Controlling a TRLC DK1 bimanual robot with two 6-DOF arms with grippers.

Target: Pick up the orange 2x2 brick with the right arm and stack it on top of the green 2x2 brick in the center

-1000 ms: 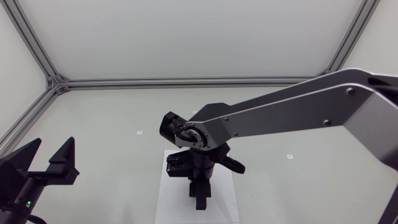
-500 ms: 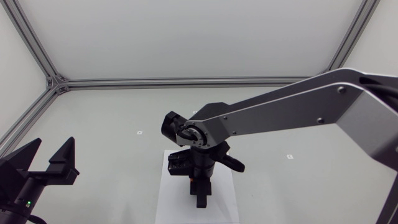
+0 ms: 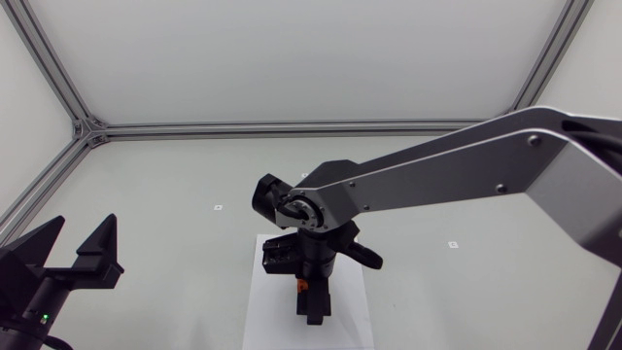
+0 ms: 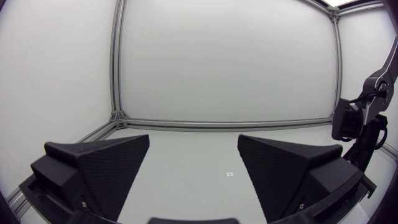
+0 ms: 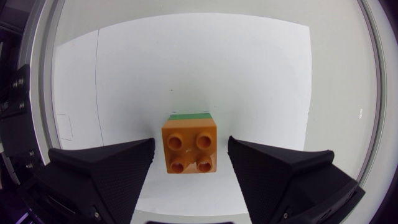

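table [image 3: 146, 185] | right arm [image 3: 437, 180] in from 3 o'clock to white sheet [image 3: 260, 316] at 6 o'clock | left gripper [image 3: 80, 228] at 8 o'clock, fingers spread, empty | right gripper [image 5: 191, 141]: fingers spread at 3 and 9 o'clock of orange brick [image 5: 189, 148], not touching | orange brick sits on green brick [image 5: 189, 115] | step: release, seemingly | next: straight lift clear

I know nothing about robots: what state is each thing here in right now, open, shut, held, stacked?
left end effector: open, empty, away from the bricks.
right end effector: open, a finger on either side of the orange brick, touching neither side.
orange brick: stacked on the green brick, studs up, not gripped.
green brick: under the orange brick, mostly hidden.
white sheet: lying flat beneath the bricks.
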